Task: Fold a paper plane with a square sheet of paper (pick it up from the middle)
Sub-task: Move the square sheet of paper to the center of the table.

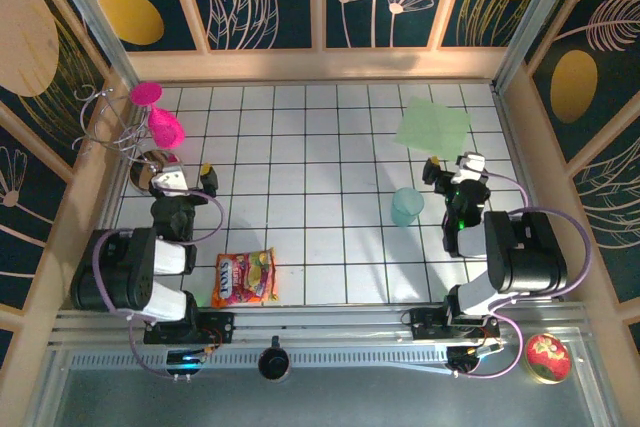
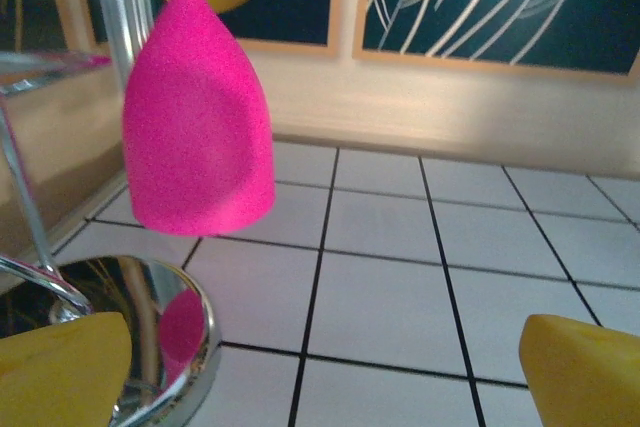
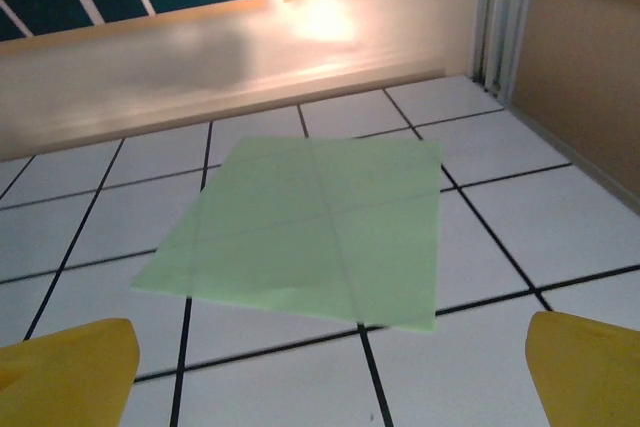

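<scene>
Left arm, right arm: black-and-white housings, lilac cables looping from bases at the metal rail. Left gripper, right gripper: yellow finger pads.

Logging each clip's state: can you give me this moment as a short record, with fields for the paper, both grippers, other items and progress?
paper: square sheet of paper lying flat on the tiles, far right of the table, faint creases, no folds made
right gripper: open, empty, just short of the sheet's near edge
left gripper: open, empty, facing a hanging pink glass
other items: teal cup beside the right arm; candy bag near the left arm
progress: sheet not yet picked up
</scene>
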`<action>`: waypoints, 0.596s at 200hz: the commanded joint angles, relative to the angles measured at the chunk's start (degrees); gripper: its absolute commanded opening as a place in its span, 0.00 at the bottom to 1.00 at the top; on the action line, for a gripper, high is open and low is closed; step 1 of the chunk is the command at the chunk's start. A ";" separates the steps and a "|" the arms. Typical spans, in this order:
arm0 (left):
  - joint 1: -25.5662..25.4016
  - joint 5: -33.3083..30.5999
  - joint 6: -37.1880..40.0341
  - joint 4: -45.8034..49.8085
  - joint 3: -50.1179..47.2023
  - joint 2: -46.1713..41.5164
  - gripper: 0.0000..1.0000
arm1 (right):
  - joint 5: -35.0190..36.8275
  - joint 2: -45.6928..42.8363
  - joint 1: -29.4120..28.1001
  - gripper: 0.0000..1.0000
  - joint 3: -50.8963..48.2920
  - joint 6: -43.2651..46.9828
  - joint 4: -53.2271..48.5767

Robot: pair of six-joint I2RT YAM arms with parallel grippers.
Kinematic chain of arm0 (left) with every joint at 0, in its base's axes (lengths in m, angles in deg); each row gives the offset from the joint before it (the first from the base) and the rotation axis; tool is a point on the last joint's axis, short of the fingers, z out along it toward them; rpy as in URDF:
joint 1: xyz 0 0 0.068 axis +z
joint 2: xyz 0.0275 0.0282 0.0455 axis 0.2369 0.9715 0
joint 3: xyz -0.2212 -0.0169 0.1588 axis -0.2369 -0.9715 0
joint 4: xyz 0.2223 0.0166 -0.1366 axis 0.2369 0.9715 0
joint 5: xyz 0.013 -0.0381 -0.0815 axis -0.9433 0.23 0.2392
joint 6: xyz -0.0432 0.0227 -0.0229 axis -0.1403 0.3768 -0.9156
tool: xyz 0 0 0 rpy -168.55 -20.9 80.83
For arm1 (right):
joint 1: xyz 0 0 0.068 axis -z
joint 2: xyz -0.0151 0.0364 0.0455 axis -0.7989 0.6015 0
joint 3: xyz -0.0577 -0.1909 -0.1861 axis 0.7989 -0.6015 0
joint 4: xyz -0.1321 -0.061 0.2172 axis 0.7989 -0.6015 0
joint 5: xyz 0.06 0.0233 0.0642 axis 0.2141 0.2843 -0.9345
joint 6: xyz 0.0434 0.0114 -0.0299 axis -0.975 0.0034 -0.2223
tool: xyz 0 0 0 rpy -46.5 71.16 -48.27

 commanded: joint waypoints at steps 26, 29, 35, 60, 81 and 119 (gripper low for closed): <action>0.22 -5.16 -8.17 21.98 6.75 -14.96 0.99 | 6.34 -9.40 -4.07 0.99 10.43 -2.23 -21.15; 0.22 -5.09 -9.00 23.43 7.28 -15.63 0.99 | 6.17 -9.82 -4.04 0.99 11.35 -3.00 -23.26; 0.22 -4.67 -10.69 26.48 8.29 -16.82 0.99 | 6.21 -10.53 -4.02 0.99 13.33 -5.27 -27.27; 0.22 -1.59 -19.60 40.10 14.19 -19.83 0.99 | 4.39 -11.60 -3.95 0.99 21.39 -13.27 -41.16; 0.22 3.48 -26.14 45.50 17.41 -19.92 0.99 | 0.04 -10.09 -3.93 0.99 27.99 -16.04 -50.77; 0.14 19.24 -33.45 45.68 21.42 -14.63 0.99 | -5.46 -5.27 -3.90 0.99 36.90 -23.01 -60.13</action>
